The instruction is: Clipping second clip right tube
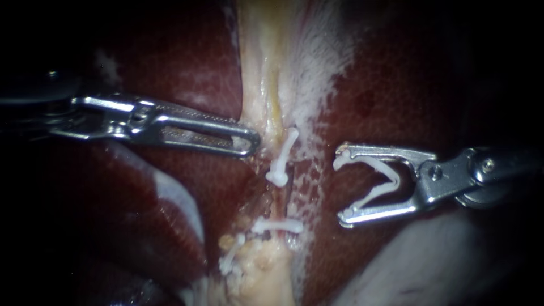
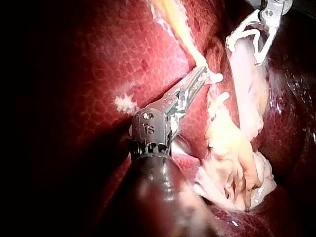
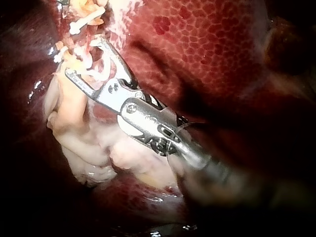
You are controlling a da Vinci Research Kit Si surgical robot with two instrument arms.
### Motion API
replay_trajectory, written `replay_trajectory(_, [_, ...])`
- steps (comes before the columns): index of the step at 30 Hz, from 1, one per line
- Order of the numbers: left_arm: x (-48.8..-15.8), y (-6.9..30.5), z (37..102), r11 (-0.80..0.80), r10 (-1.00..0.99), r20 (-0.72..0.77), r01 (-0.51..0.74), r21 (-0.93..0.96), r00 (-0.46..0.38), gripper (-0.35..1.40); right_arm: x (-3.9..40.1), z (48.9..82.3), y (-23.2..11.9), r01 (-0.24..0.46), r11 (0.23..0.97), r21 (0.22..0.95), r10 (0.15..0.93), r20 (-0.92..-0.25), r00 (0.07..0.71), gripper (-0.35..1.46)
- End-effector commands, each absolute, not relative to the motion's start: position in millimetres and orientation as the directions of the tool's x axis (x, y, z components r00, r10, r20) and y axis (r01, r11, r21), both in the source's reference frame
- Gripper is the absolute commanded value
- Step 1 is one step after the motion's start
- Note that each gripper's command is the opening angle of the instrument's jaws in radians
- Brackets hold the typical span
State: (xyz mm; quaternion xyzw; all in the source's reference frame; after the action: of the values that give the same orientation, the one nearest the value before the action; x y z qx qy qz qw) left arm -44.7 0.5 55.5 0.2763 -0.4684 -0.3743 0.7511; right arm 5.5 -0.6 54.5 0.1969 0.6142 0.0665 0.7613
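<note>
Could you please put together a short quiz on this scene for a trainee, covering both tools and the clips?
1. True or false: the open clip in the right tool already encloses the tube.
2. What sits between the right tool's jaws? A) a needle B) an open white clip C) nothing
3. From which side of the endoscope view does the tool come whose tip rests beside the upper clip?
Key: 1 false: the clip hangs apart from the tube, over the liver. 2 B. 3 the left: it is the left tool.
</note>
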Motion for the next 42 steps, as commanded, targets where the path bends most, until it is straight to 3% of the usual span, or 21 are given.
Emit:
replay_trajectory(1, [-44.7, 0.5, 55.5, 0.567, -0.821, 0.497, 0.303, 0.766, 0.281, -0.35, 5.5, 54.5, -0.6, 0.14, 0.914, 0.381, 0.343, -0.909, 0.236, 0.6])
replay_trajectory(2, [-44.6, 0.5, 55.5, 0.567, -0.821, 0.497, 0.303, 0.766, 0.281, -0.35, 5.5, 54.5, -0.6, 0.142, 0.916, 0.376, 0.338, -0.911, 0.236, 0.6])
replay_trajectory(13, [-42.7, 2.6, 52.9, 0.556, -0.828, 0.487, 0.305, 0.773, 0.276, -0.35, 6.5, 55.7, -2.1, 0.077, 0.809, 0.583, 0.549, -0.795, 0.258, 0.6])
replay_trajectory(19, [-41.8, 3.3, 50.1, 0.552, -0.831, 0.485, 0.311, 0.773, 0.272, -0.35, 8.3, 57.3, -3.8, 0.049, 0.759, 0.649, 0.617, -0.742, 0.263, 0.6])
replay_trajectory(35, [-42.0, 1.7, 45.4, 0.576, -0.816, 0.51, 0.3, 0.761, 0.273, -0.35, 10.8, 62.1, -5.6, 0.013, 0.719, 0.695, 0.668, -0.696, 0.264, 0.6])
replay_trajectory(42, [-42.1, 1.3, 44.7, 0.576, -0.816, 0.51, 0.299, 0.761, 0.273, -0.35, 11.4, 62.5, -5.9, 0.011, 0.695, 0.719, 0.691, -0.672, 0.267, 0.58])
